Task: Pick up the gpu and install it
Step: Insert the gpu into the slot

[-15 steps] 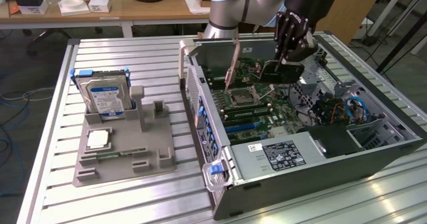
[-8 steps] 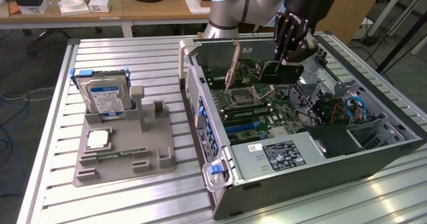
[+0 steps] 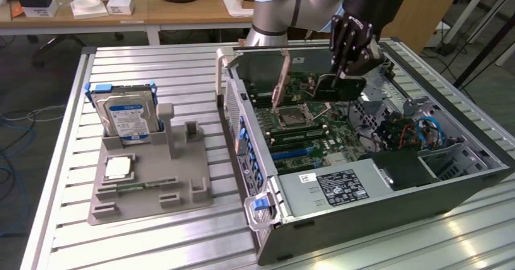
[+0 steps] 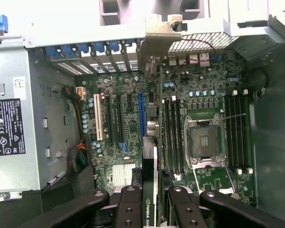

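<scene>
Gripper point(image 3: 351, 71) pinches the gpu point(image 3: 338, 88) between its fingers, card upright and edge-down above the motherboard point(image 3: 310, 134) inside the open case point(image 3: 450, 188), probably to line up with a slot.

gpu point(image 4: 156, 35) dull silver metal bracket, black plastic cooler, worktop point(image 3: 161, 59) ribbed brushed aluminium (glare near front edge), fixture tray point(image 3: 153, 188) matt grey plastic, computer case point(image 3: 378, 216) dark matt painted metal
</scene>
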Robot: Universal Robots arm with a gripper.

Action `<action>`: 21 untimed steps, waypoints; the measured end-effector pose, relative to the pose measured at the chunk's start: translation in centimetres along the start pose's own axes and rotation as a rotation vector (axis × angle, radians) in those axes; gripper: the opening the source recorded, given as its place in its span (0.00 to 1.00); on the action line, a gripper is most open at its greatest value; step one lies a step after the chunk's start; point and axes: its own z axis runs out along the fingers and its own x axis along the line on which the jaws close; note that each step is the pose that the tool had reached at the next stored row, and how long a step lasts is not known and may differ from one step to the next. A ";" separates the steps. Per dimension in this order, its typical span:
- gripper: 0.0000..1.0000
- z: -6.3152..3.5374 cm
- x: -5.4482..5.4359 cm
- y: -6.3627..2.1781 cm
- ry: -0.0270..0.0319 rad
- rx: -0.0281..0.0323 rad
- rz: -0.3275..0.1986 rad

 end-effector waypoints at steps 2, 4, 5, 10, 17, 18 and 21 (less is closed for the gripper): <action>0.26 0.03 0.0 0.00 0.0004 0.0001 -0.011; 0.26 0.05 0.0 0.00 0.0009 0.0002 -0.022; 0.26 0.05 0.0 -0.01 0.0012 0.0002 -0.027; 0.26 0.07 0.0 -0.01 0.0015 0.0003 -0.036; 0.26 0.17 0.0 -0.01 0.0013 0.0004 -0.036; 0.26 0.23 0.0 -0.01 0.0015 0.0003 -0.036; 0.26 0.50 0.0 -0.02 0.0015 0.0003 -0.036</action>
